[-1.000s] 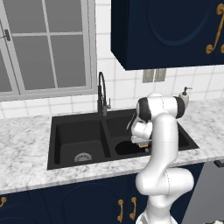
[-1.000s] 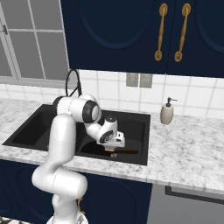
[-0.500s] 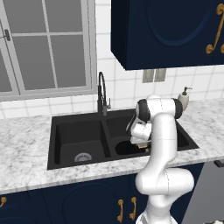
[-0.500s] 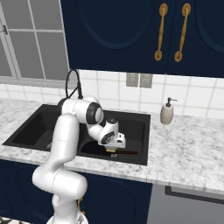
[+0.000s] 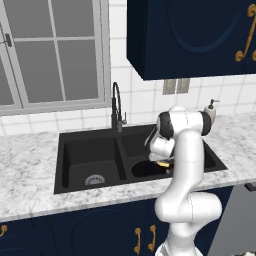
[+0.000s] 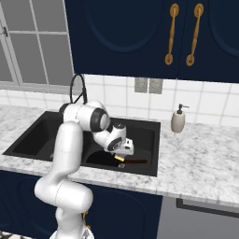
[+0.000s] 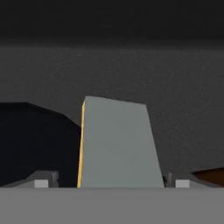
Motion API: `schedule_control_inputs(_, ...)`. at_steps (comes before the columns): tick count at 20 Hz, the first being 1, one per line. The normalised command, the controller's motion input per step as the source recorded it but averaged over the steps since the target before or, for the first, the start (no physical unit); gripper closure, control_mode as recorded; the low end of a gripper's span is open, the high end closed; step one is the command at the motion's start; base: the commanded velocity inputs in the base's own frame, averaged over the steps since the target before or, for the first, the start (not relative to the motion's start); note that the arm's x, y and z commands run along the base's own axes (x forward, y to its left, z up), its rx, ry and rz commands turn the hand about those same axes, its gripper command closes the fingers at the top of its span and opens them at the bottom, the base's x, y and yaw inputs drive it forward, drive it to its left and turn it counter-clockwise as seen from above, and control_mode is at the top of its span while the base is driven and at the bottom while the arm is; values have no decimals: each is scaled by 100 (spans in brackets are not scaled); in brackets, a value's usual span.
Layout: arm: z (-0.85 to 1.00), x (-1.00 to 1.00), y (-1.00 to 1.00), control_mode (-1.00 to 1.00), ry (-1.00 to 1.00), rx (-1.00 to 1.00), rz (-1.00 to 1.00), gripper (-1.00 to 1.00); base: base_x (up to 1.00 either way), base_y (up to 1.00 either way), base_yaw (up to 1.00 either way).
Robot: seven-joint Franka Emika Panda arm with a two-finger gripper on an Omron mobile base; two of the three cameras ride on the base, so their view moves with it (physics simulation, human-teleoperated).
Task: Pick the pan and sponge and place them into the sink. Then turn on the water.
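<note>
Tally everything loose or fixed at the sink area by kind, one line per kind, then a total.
Sink: 1, two basins
Faucet: 1
Pan: 1, in the right basin
Sponge: 1, between the gripper fingers
Soap dispenser: 1
Drain grate visible: 1
Total: 6

The arm bends forward and down at the elbow. Its gripper [image 6: 120, 158] points downward. The fingers [image 7: 41, 180] are open around something.

A grey-framed window [image 5: 52, 52] fills the upper left; navy cabinets [image 5: 195, 35] hang upper right, above a white tiled wall [image 5: 145, 97] and marble counter [image 5: 27, 165].
</note>
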Motion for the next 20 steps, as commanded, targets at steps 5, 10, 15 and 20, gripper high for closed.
schedule_control_inputs(5, 82, -2, 5, -100, -1, 5, 0, -100, 0, 0, 0)
schedule_control_inputs(10, 100, -5, 14, -100, 0, 10, 0, -100, 0, 0, 0)
schedule_control_inputs(15, 100, 0, 17, -100, 0, 13, 0, -100, 0, 0, 0)
schedule_control_inputs(20, 66, -1, 14, -100, -1, 8, -3, -100, 0, 0, 0)
